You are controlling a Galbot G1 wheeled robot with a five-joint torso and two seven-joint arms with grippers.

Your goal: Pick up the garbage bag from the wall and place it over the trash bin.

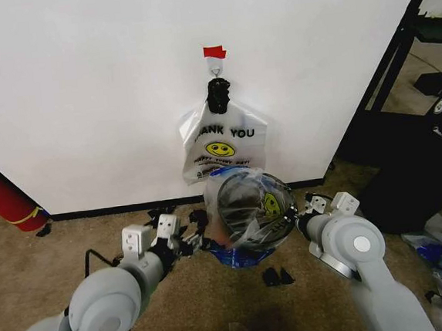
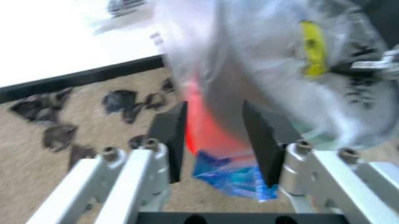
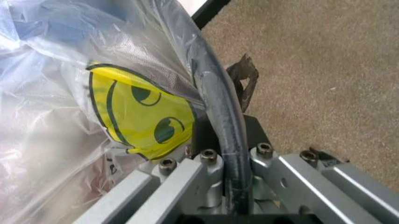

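The garbage bag (image 1: 250,209) is draped over the trash bin (image 1: 250,180) by the wall (image 1: 82,85) — right gripper (image 3: 218,140) pinching rim w/ film, left gripper (image 2: 215,140) spread — a tug could tip the bin.

Garbage bag (image 1: 250,209) thin glossy clear plastic; floor (image 1: 218,305) rough carpet.

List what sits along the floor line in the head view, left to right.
Red roll → left gripper → trash bin with the garbage bag over it → right gripper → large black bag.
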